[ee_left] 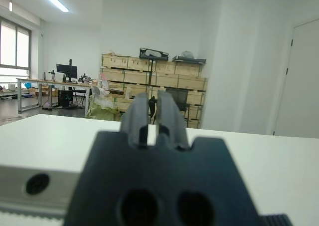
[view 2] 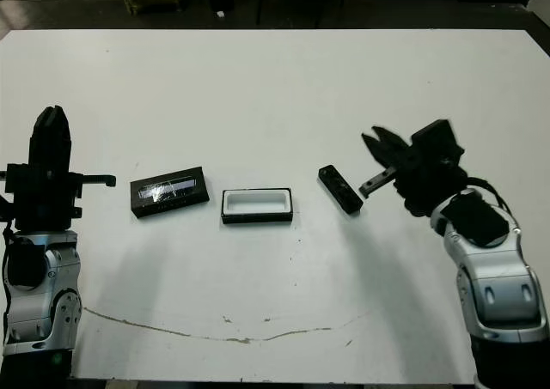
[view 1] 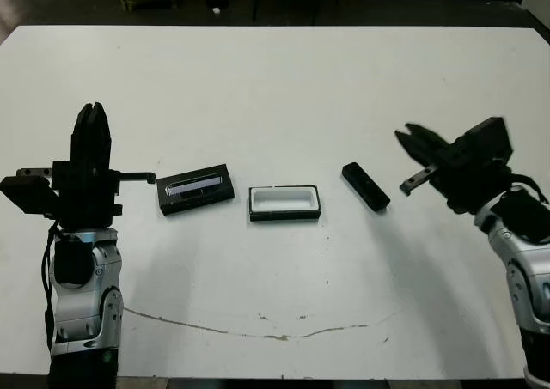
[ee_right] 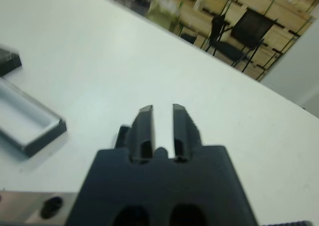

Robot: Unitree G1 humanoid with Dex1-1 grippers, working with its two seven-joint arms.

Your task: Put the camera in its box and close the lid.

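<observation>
Nothing of the task is done yet: lid, empty box and camera lie apart in a row. Right gripper nears the camera, fingers parted, empty; left gripper is raised, nearly closed, empty.

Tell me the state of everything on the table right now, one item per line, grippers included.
camera: lying flat on the table, outside the box, not gripped
box: open, empty, white lining showing
lid: off, lying flat left of the box
left gripper: raised, empty
right gripper: open, empty, beside the camera
</observation>
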